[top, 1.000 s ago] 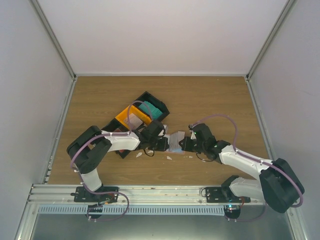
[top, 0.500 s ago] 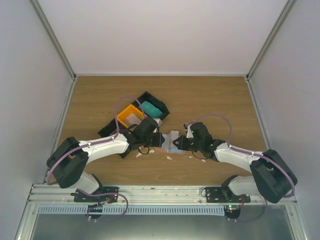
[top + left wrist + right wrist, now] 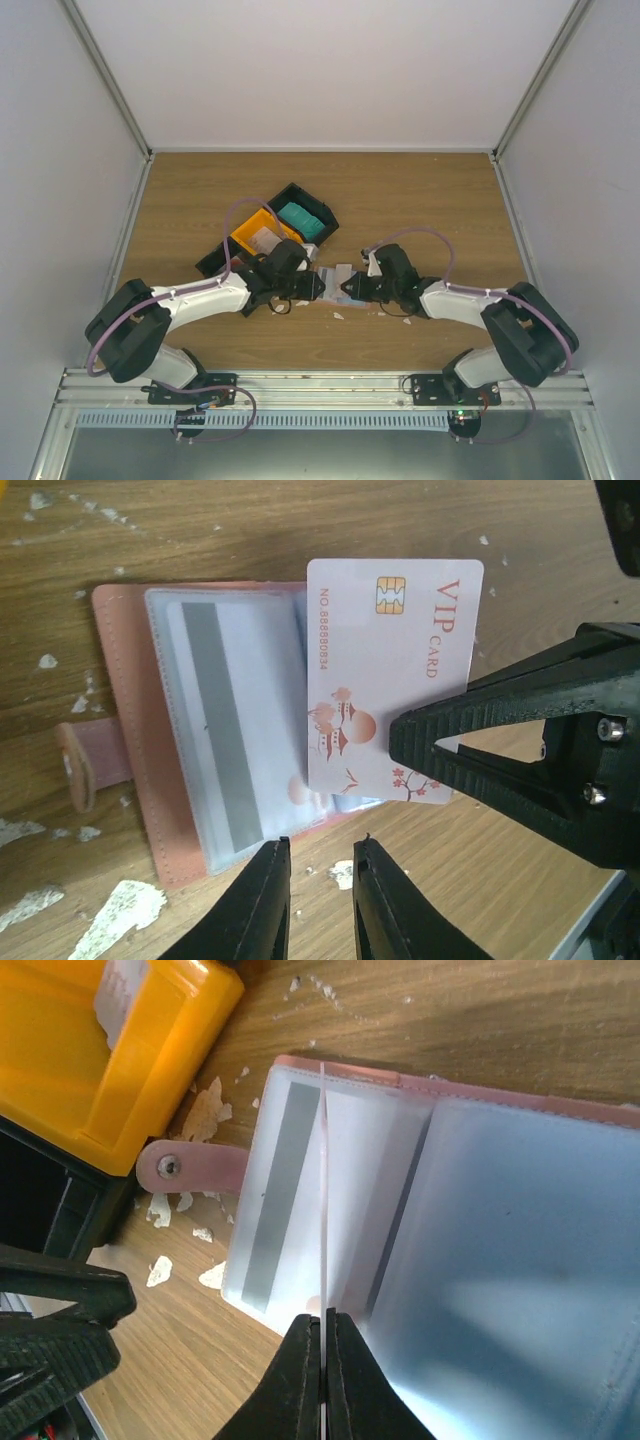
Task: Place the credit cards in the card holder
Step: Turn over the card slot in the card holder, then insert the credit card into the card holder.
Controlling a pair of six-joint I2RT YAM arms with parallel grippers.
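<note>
We note vs 1 s ago: L arm [image 3: 215,292] drawn up and away from holder [image 3: 120,680], L jaws now narrowly apart, empty; R jaws pinch card [image 3: 395,670] over it.

My left claw [image 3: 316,880] has fingers [image 3: 255,905] of smooth, matt black plastic with a faint sheen on the edges. My right claw [image 3: 323,1325] is the same plastic, and two bright metal screws [image 3: 606,728] sit in its body.

The credit card [image 3: 390,680] is smooth white plastic, semi-gloss, with a gold metallic chip [image 3: 391,595].

The card holder [image 3: 122,710] has a salmon, leather-like cover, matt and stitched along the border. Its sleeves [image 3: 240,680] are clear glossy plastic. Its strap [image 3: 205,1170] carries a metal snap [image 3: 170,1166].

The counter [image 3: 200,520] is wood-grain, smooth and satin. The paper scraps [image 3: 120,912] are white, matt and rough-edged. The bin [image 3: 130,1050] is glossy yellow plastic.
</note>
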